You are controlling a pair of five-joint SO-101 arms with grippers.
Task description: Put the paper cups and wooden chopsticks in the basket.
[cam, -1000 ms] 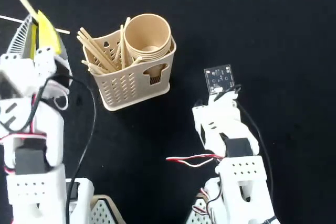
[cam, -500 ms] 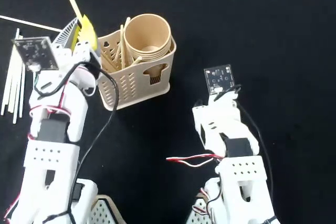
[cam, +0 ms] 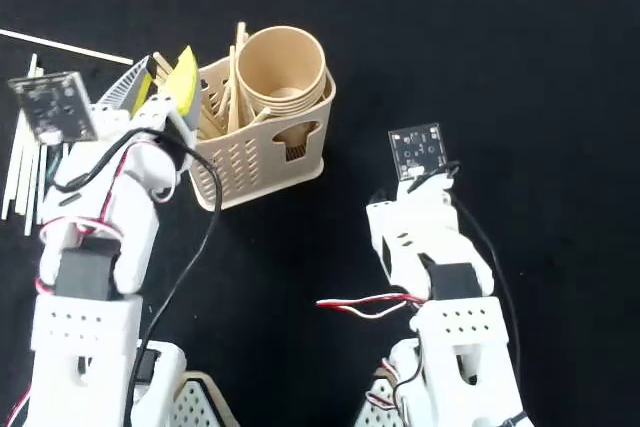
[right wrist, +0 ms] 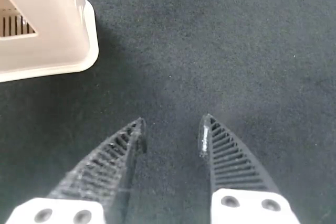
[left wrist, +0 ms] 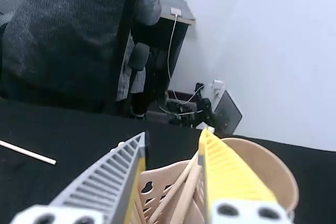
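High view: seeing left claw (cam: 168, 59) spread at rim of basket (cam: 262, 152), pinching nothing. Stacked paper cups (cam: 284, 65) inside basket on far side from that claw, wooden chopsticks (cam: 212, 112) in compartment right beside its yellow finger. Loose chopsticks (cam: 22, 172) lying on black table (cam: 520, 67) out past its grey finger, well apart from basket. Left wrist view: confirming left claw spread, with basket rim and binned chopsticks between and below the fingers, cup just past yellow finger, single loose chopstick (left wrist: 26, 152) off beyond grey finger. Right wrist view: seeing right claw (right wrist: 172, 124) spread and empty over bare table, basket corner ahead and off to one side, near but not touching.
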